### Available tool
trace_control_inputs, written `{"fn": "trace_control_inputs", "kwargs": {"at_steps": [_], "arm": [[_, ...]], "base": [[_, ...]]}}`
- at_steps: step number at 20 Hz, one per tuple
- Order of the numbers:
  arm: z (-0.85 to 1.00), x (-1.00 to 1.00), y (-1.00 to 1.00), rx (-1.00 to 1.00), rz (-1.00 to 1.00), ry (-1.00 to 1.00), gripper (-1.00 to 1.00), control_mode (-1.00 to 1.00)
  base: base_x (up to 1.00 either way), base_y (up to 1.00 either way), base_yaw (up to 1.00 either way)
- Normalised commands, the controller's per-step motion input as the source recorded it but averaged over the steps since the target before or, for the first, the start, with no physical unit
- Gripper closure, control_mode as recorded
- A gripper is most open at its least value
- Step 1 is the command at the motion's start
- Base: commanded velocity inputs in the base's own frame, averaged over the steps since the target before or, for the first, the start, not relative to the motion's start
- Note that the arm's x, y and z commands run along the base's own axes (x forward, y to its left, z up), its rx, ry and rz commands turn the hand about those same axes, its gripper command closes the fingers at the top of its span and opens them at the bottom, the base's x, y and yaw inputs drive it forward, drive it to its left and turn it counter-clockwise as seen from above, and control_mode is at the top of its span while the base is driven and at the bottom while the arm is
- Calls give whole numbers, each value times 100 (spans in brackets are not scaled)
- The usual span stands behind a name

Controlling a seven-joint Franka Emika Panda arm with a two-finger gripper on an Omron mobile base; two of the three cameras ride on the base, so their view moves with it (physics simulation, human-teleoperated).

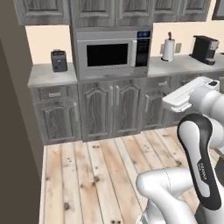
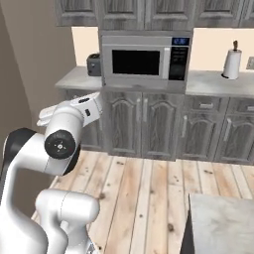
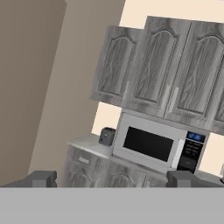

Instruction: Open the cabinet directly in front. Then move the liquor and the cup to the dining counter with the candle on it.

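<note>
The cabinet is a dark grey wood-grain wall cabinet above the microwave, and its two raised-panel doors are shut, with silver bar handles side by side at the middle. It also runs along the top of the base views. My gripper is open and empty, fingertips wide apart, well back from the cabinet and below it. The liquor, the cup and the candle are out of view. A light grey marble corner at the lower right looks like the dining counter.
A silver and black microwave sits under the cabinet, a dark toaster to its left. A paper towel roll and a black coffee machine stand on the counter at the right. A tall brown wall bounds the left; plank floor lies between.
</note>
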Motion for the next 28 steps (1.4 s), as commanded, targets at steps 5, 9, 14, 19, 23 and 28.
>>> {"fn": "trace_control_inputs", "kwargs": {"at_steps": [5, 9, 14, 19, 23, 28], "arm": [[0, 0, 0, 0, 0, 0, -100, 100], [0, 0, 0, 0, 0, 0, -100, 100], [0, 0, 0, 0, 0, 0, -100, 100], [0, 0, 0, 0, 0, 0, -100, 100], [0, 0, 0, 0, 0, 0, -100, 100], [0, 0, 0, 0, 0, 0, -100, 100]], "base": [[100, 0, -16], [92, -5, -24], [62, -17, -30], [36, -53, -32], [39, -71, -32], [68, -61, -29]]}}
